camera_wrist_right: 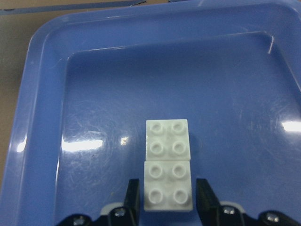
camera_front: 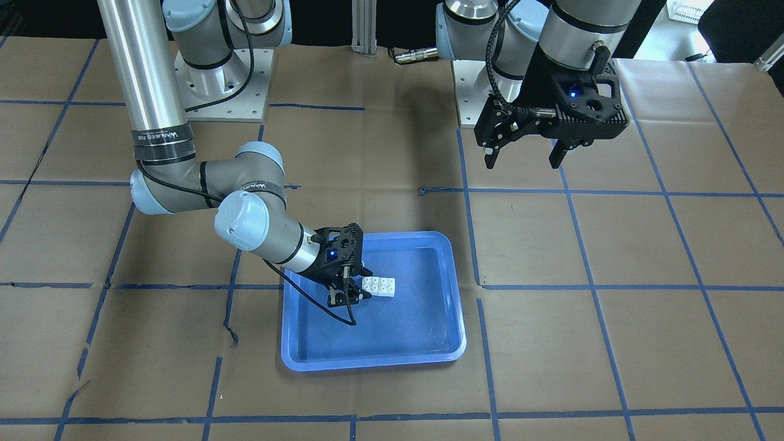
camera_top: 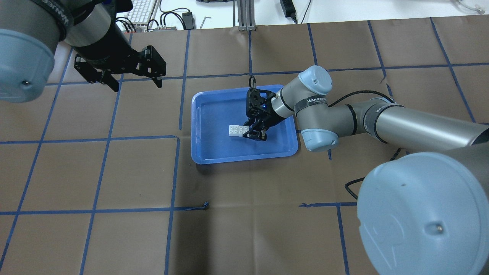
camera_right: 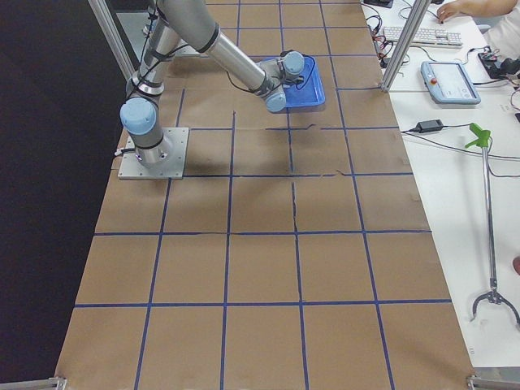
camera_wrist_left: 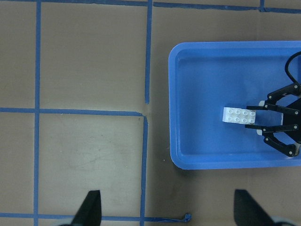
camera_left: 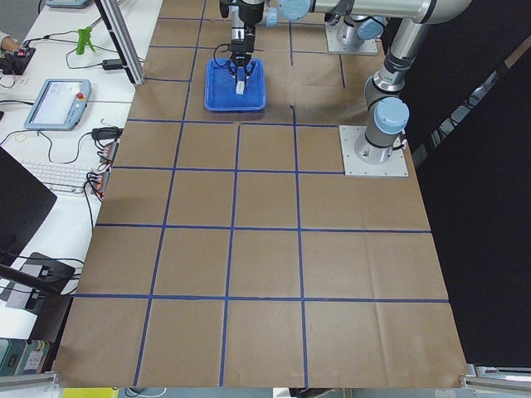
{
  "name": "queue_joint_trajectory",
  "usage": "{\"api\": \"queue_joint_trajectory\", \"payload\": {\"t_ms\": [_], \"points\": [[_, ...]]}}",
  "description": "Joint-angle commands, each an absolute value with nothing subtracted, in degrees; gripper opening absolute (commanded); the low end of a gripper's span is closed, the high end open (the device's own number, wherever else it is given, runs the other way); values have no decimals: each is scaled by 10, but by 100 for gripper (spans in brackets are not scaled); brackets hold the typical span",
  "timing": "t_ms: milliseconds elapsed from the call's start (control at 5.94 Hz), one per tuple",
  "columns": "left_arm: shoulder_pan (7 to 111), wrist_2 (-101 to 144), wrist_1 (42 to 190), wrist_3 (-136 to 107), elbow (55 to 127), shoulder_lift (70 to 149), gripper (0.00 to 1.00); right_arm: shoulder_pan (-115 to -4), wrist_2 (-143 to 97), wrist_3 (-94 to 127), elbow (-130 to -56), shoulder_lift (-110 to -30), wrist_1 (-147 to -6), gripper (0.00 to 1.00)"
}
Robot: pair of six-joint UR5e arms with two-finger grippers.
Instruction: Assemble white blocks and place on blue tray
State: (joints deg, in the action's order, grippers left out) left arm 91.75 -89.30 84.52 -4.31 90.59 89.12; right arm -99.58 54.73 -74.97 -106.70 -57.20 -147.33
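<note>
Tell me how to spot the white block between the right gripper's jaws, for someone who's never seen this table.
Find the blue tray near the middle of the brown table. Two white blocks lie end to end in it. Yours is the near block, between the right gripper's jaws; the far block lies just beyond them, out in the open.

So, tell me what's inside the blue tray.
Two white blocks lie end to end, studs up, in the blue tray. The right tool straddles one of them. The tray floor beneath the blocks and tool is covered; nothing else shows inside.
</note>
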Motion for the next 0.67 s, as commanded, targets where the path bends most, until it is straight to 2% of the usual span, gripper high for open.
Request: {"api": "queue_joint_trajectory", "payload": {"t_ms": [0,168,336,505], "points": [[917,-893,845,-43,906,891,99,-996,547,-750,-1066,-572,-1478,50],[918,-893,845,-42,908,891,99,-996,547,-749,-1065,-572,-1479,55],[918,-893,844,-42,908,891,99,-996,547,-724,-1062,-575,-1479,99],[918,-893,844,-43,908,891,99,-994,549,-702,-1060,-580,-1478,100]]}}
